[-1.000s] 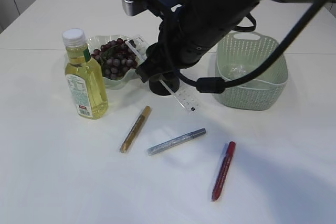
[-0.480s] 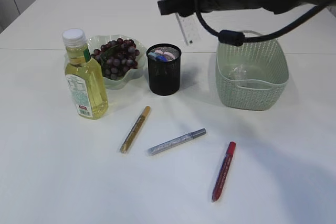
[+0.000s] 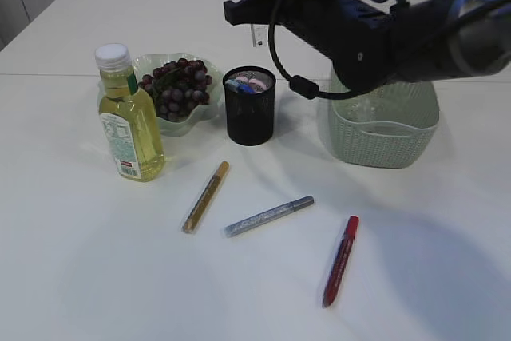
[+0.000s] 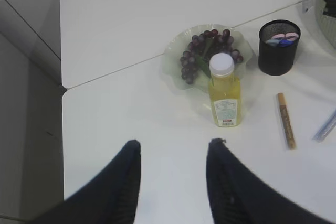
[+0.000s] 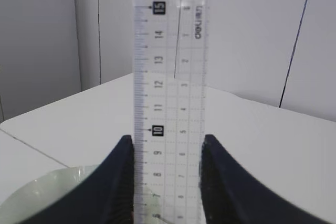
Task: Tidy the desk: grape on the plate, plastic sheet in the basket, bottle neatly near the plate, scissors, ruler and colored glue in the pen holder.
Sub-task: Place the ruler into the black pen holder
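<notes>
Right hand (image 5: 167,179): we see it clamped on the clear ruler (image 5: 169,103), which stands upright between its fingers.
Change: half a second ago the ruler hung tilted between the pen holder and the basket (image 3: 383,129); our arm has since risen and turned it upright.
Left hand (image 4: 173,179): spread wide, holding nothing, above the bench (image 4: 157,129) near the bottle (image 4: 224,90).

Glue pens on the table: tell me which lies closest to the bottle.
The gold glue pen, just right of the bottle; the silver pen and red pen lie farther right.
</notes>
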